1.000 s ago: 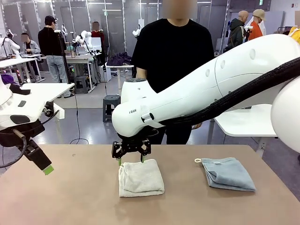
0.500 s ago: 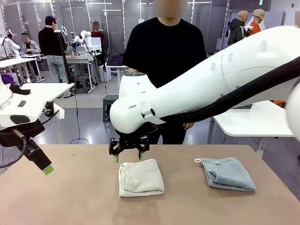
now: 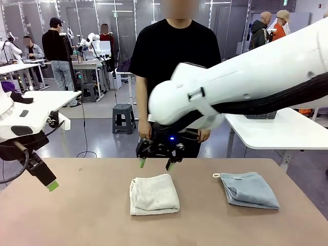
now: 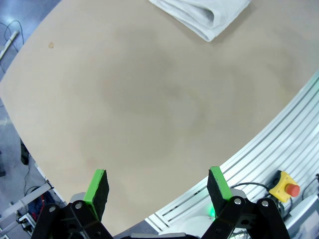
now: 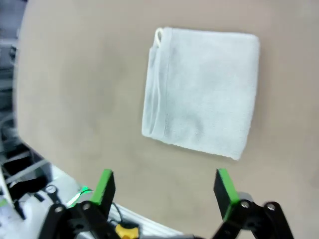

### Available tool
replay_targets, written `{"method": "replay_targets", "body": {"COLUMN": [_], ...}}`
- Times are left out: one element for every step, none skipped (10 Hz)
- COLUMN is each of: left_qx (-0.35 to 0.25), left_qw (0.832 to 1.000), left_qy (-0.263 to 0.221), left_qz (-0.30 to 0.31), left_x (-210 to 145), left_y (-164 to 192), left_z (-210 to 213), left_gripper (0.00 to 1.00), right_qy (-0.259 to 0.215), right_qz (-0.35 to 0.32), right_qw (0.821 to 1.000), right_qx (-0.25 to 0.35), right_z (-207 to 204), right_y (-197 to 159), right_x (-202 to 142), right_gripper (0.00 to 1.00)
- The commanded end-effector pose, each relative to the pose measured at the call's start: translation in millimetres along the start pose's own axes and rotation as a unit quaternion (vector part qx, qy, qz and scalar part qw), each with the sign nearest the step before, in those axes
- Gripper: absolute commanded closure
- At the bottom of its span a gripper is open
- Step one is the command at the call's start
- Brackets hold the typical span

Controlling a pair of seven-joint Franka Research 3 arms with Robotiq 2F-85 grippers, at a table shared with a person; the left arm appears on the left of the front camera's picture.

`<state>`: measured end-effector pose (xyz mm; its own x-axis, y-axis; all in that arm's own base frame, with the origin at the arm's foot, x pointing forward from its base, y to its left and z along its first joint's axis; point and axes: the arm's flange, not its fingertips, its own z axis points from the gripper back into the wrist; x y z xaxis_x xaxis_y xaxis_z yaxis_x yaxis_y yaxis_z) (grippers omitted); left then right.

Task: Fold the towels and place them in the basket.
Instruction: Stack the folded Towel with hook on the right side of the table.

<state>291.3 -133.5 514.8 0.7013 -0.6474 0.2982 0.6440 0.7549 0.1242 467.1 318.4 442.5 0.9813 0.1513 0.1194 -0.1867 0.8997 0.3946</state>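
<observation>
Both towels lie folded on the worktop (image 3: 77, 215): the cream towel (image 3: 154, 194) in the middle, the blue towel (image 3: 249, 189) to the right. The right gripper (image 3: 155, 163) hangs above the cream towel's far edge, jaws wide and empty. The left gripper (image 4: 157, 186) waits at the near left, jaws wide too. I think the putting-away step comes next: go down, pinch a towel and lift it.

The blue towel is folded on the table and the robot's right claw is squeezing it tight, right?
Not quite. The blue towel is folded on the table, but the right gripper isn't squeezing it. The front view shows it open in the air, above the cream towel, holding nothing.
</observation>
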Motion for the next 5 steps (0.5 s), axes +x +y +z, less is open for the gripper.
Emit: {"method": "replay_targets", "body": {"left_qx": [-0.002,-0.002,-0.002,-0.002,-0.002], "left_qw": [1.000,1.000,1.000,1.000,1.000], "left_qy": [0.004,0.004,0.004,0.004,0.004], "left_qz": [0.008,0.008,0.008,0.008,0.008], "left_x": [-0.8,-0.8,-0.8,-0.8,-0.8], "left_y": [-2.2,-2.2,-2.2,-2.2,-2.2], "left_z": [0.9,0.9,0.9,0.9,0.9], "left_gripper": [0.00,0.00,0.00,0.00,0.00], "right_qy": [0.003,0.003,0.011,0.017,0.020], "right_qz": [-0.043,-0.060,-0.075,-0.095,-0.119], "right_qw": [0.996,0.994,0.991,0.988,0.984], "right_qx": [0.083,0.094,0.111,0.122,0.132], "right_z": [-7.4,-15.6,-26.9,-40.1,-56.0], "right_y": [-59.0,-77.3,-91.1,-104.4,-118.2], "right_x": [-2.2,1.4,5.7,10.9,15.8], "right_gripper": [0.00,0.00,0.00,0.00,0.00]}}
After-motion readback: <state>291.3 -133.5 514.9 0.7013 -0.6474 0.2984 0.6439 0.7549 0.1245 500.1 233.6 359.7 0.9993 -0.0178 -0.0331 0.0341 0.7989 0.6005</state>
